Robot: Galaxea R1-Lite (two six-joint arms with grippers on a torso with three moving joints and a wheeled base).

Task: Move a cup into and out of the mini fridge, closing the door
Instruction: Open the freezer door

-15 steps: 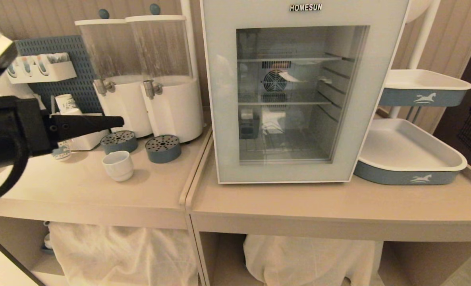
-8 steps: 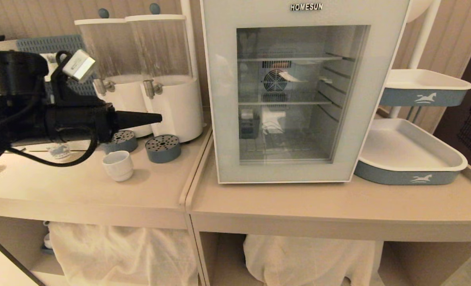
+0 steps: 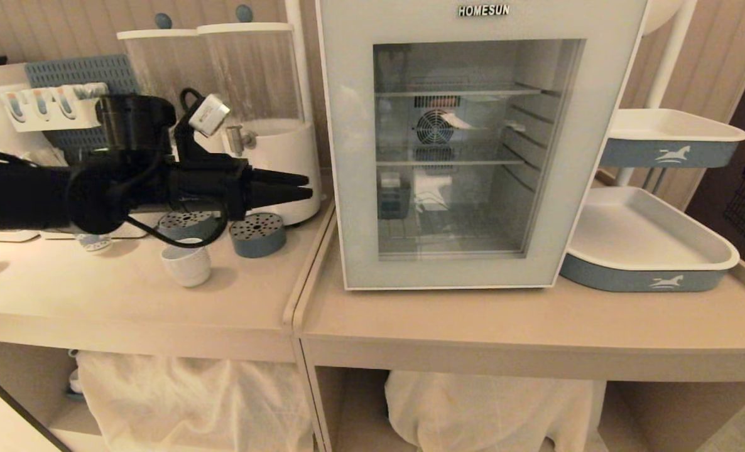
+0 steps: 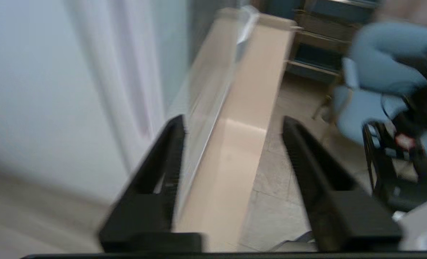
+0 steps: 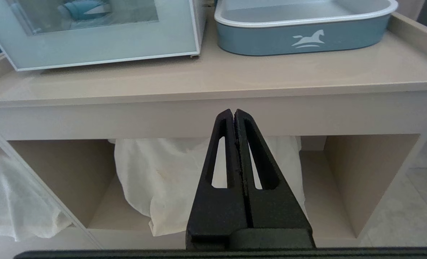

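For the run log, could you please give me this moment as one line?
left pincer: open, empty, near door's left edge | right pincer: shut, parked below counter | door: closed | cup: on counter, untouched

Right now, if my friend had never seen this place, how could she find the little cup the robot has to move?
Find the big white mini fridge with the glass door, then look left past the counter seam to the two tall drink dispensers. In front of them, beside two round grey-blue drip trays, stands the cup. It is the only small, squat, plain white one standing alone on the bare countertop.
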